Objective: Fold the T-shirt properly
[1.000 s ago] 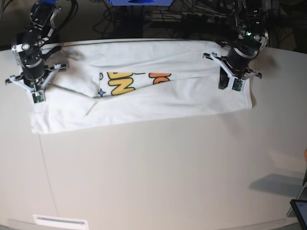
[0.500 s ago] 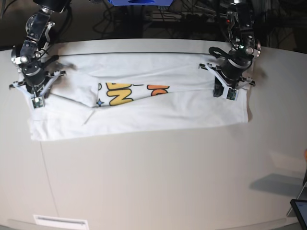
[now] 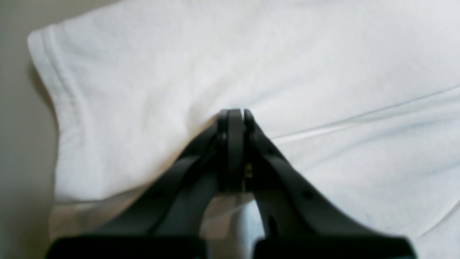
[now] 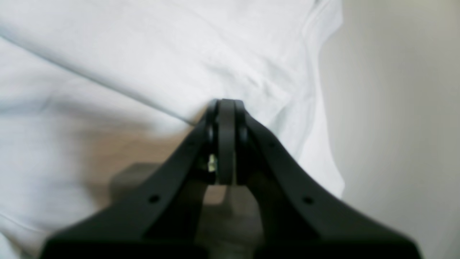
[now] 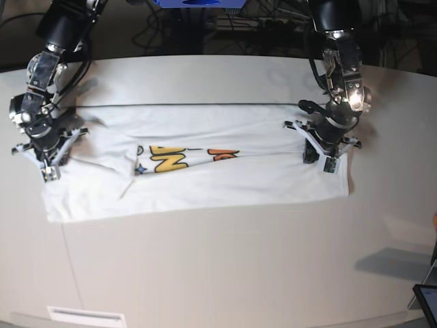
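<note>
The white T-shirt [image 5: 205, 188] lies as a long folded band across the table, a strip of its yellow and orange print [image 5: 184, 158] showing in the slit between the layers. My left gripper [image 5: 326, 159] is at the band's right end, shut on a fold of the white cloth [image 3: 151, 90], its tips [image 3: 235, 114] pressed together. At the band's left end my right gripper [image 5: 46, 168] is likewise shut on a fold of the shirt [image 4: 179, 54], near its hemmed edge [image 4: 323, 82].
The pale table [image 5: 225, 266] stretches toward the front. A dark device [image 5: 427, 301] sits at the front right corner and a white label [image 5: 85, 316] at the front left. Cables and equipment line the dark back edge.
Both grippers have drawn toward the front of the table with the cloth in them. The shirt's far edge has slid forward and the band has grown narrower.
</note>
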Motion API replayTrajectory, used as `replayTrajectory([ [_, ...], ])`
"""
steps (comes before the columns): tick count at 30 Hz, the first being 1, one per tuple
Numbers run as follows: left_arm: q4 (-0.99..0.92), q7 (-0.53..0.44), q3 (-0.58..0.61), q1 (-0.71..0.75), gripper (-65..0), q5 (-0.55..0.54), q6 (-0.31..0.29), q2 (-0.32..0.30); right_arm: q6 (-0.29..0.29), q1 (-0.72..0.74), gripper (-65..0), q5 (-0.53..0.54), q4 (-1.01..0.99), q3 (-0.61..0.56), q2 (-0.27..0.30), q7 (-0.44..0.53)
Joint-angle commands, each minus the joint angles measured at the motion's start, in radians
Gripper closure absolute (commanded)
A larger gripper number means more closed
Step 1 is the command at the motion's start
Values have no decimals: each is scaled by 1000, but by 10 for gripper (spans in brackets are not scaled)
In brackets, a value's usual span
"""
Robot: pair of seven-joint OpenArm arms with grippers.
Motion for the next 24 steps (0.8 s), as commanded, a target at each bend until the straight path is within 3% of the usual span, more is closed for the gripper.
replayTrajectory([
  [1,-7,38,-3,-13,0,31,7,-8,-9,4,-12,-30,-12,3,20,-38],
  [8,-4,43,-3,-36,0,31,7,-7,-9,28,-13,-30,-16,1,23,-43],
  [11,21,101,-3,-35,0,31,9,-7,-9,28,-15,-30,-13,0,22,-43],
  [24,110,119,-15,-31,0,31,9,-7,-9,25,-10,-30,189,-74,13,-106],
])
